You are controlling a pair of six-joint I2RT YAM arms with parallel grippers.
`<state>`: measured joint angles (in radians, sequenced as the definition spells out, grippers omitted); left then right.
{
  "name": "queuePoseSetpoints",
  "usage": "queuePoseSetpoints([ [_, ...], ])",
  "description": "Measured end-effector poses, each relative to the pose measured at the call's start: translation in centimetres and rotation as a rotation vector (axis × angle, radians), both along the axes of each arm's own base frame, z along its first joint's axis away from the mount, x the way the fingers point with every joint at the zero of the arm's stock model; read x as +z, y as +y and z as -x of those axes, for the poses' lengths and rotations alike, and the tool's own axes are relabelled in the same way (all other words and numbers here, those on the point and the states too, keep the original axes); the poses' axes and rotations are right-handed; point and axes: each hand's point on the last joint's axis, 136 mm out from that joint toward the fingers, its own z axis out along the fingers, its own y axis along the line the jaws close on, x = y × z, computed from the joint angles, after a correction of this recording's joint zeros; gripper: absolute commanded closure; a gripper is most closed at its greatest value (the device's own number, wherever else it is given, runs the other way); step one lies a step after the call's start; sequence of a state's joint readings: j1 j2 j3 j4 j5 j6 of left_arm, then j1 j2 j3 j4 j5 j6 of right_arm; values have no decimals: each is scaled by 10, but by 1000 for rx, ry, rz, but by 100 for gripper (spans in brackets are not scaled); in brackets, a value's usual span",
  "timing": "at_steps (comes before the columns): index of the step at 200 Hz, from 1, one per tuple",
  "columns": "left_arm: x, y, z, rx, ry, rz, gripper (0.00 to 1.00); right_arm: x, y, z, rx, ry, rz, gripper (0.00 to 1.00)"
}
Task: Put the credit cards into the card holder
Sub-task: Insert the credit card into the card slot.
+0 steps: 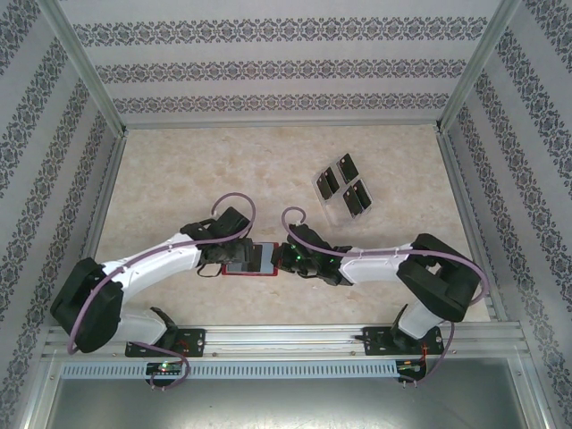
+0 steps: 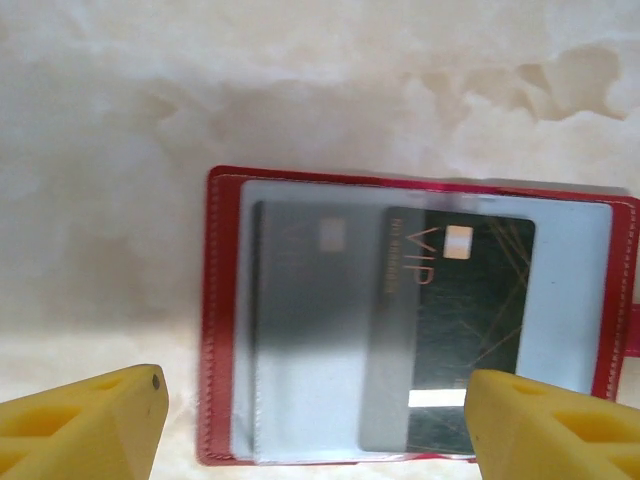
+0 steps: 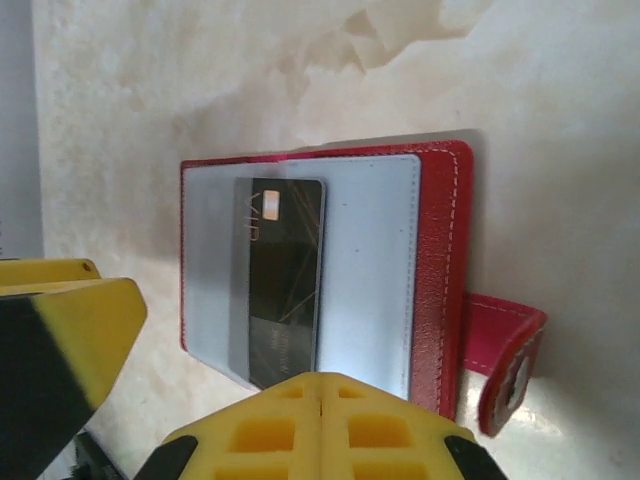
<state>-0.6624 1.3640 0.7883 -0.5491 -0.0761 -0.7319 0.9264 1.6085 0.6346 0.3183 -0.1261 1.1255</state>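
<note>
Left wrist view: card holder [image 2: 213, 330] lies open under spread left tool [image 2: 315, 425].

Top external high at the near edge, looking down over the whole table [image 1: 268, 170]; both wrist views close, facing down, sharing the opened card holder [image 2: 212, 320], small from above

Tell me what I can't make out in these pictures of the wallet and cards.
Right wrist: near end of the VIP card hidden under the shut right gripper; grip unclear.
Left wrist: second card blurred by a frosted pocket; wallet tab cut off by the frame edge.
Top: wallet partly covered by the left gripper; rack cards too small to read.
</note>
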Motion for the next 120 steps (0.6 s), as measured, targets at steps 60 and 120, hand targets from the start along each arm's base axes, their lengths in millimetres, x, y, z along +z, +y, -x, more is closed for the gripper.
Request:
queuePoseSetpoints([
  [60,-18,-22,-1,-47,37,5,22,-17,1,0,-5,17,12,100],
  [120,-29,-34,-5,-65,55,7,22,-19,1,-1,-18,22,-3,100],
])
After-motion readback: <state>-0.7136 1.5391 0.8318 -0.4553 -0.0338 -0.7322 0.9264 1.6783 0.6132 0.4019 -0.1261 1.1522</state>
